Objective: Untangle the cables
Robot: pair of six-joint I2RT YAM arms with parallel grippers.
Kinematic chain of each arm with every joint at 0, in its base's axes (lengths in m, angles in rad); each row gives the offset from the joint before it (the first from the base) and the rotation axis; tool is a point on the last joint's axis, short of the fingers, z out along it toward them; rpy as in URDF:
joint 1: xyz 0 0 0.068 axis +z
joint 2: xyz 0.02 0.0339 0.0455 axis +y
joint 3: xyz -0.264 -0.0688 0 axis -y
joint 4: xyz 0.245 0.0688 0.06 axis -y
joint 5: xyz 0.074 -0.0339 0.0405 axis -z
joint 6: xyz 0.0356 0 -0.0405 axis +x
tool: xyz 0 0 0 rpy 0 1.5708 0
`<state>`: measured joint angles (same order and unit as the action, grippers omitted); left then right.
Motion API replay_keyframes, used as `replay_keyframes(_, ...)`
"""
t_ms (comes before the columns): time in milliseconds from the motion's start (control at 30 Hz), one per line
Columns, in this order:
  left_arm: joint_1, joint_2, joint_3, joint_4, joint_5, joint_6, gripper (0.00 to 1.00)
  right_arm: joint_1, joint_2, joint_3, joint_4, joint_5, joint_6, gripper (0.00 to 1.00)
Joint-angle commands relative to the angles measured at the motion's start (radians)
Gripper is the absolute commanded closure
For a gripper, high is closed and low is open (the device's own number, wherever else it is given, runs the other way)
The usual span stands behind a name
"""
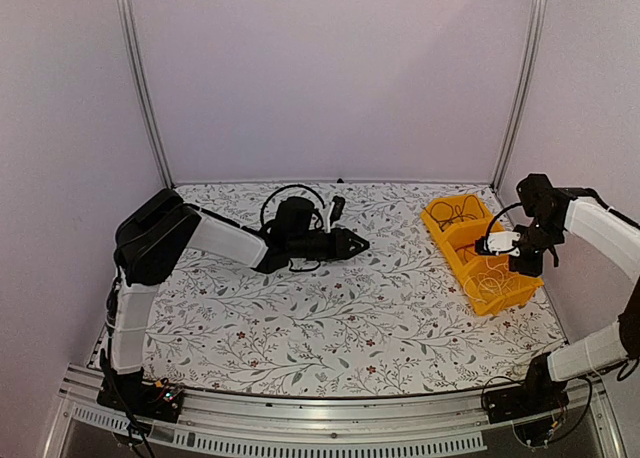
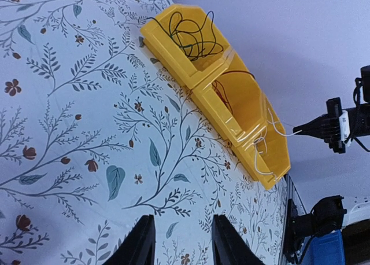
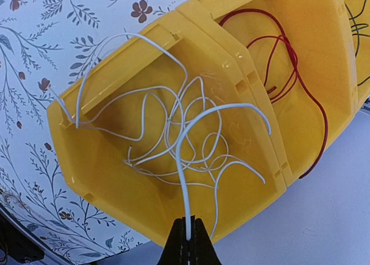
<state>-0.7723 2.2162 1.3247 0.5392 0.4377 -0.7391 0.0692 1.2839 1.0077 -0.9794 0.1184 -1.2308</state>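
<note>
A yellow three-part bin [image 1: 436, 222] stands at the right of the table. Black cables [image 1: 456, 213] lie in its far part, red cables [image 3: 295, 62] in the middle part, and white cables [image 3: 165, 135] in the near part. My right gripper [image 3: 189, 237] is shut on one white cable [image 3: 180, 172] and holds it just above the bin's near part; the cable arcs up over the pile. That gripper also shows in the top view [image 1: 490, 246]. My left gripper [image 2: 182, 242] is open and empty, low over the cloth mid-table [image 1: 360, 245], left of the bin [image 2: 167, 51].
The table has a floral cloth [image 1: 300, 318]. Metal frame posts [image 1: 140, 88] stand at the back corners. The left arm's thin black cable [image 1: 285, 193] loops behind its wrist. A blue object [image 2: 326, 250] sits off the table's front edge.
</note>
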Motion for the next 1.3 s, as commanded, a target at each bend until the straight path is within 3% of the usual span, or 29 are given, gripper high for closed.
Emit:
replay_keyframes(0, -0.001, -0.027, -0.013, 0.021, 0.007, -0.005, 0.66, -0.077, 0.091, 0.025, 0.061, -0.124, -0.010, 1.00)
replay_keyframes(500, -0.001, -0.016, -0.009, 0.011, 0.012, -0.010, 0.66, -0.137, 0.251, -0.032, 0.166, -0.155, 0.013, 1.00)
replay_keyframes(900, 0.001, -0.007, -0.010, 0.007, 0.016, -0.006, 0.66, -0.137, 0.184, -0.127, 0.231, -0.030, -0.054, 0.98)
replay_keyframes(1100, 0.001, -0.011, -0.012, 0.006, 0.019, -0.004, 0.66, -0.137, 0.131, -0.067, 0.184, -0.011, -0.058, 0.71)
replay_keyframes(1267, 0.010, -0.055, -0.008, -0.068, 0.021, 0.054, 0.66, -0.137, 0.069, 0.018, 0.075, -0.011, -0.070, 0.55)
